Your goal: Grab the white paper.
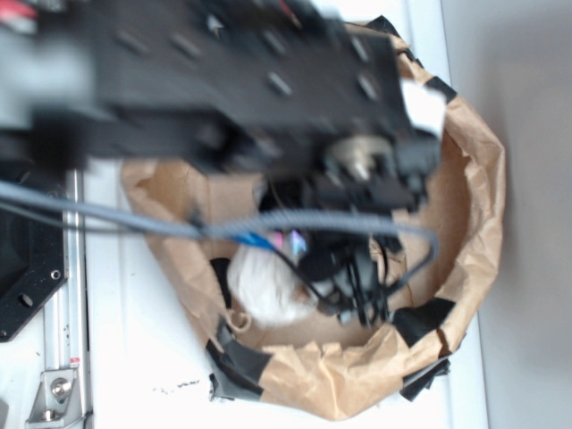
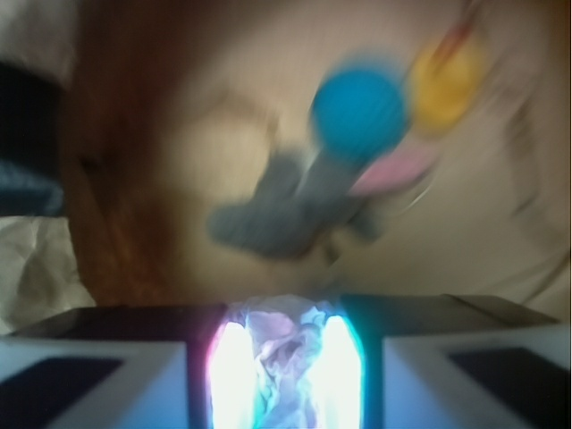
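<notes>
Wrist view shows the pincer (image 2: 284, 375) pinching the white paper (image 2: 284, 357) between its two fingers, the wad lifted clear of the grey plush toy (image 2: 286, 210) lying below in the brown-paper-lined bin (image 1: 474, 206), presumably to carry it out.

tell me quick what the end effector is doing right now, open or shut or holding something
End effector: shut on the crumpled off-white paper wad, which sits pinched between its two fingers in the wrist view.
</notes>
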You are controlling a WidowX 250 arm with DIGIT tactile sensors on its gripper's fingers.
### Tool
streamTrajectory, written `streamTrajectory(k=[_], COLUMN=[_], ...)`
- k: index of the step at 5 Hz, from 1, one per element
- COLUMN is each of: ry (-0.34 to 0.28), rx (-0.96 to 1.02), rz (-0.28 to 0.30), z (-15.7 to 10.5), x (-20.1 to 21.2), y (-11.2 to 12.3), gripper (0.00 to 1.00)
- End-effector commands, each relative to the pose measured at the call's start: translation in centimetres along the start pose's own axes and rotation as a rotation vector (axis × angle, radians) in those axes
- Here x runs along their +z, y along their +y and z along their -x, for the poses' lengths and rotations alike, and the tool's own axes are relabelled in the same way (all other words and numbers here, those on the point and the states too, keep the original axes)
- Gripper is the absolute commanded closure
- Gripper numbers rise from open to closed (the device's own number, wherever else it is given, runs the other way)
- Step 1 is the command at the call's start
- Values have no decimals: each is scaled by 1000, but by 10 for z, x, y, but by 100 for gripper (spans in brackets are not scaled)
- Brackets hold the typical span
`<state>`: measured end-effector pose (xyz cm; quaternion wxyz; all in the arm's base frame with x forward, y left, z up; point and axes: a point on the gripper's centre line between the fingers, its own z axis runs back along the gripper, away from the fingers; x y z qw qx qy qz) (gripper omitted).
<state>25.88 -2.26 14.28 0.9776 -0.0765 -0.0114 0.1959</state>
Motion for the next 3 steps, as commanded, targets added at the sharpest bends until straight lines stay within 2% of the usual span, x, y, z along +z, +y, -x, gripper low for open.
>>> streamTrajectory(k=[1,2,3], ry=[-361,-417,-415], rx=[-263,-308,-328], rz=[-141,-44,-10], z=[4,12,17], x=[63,62,63], y=[15,17,13], gripper=[100,100,100])
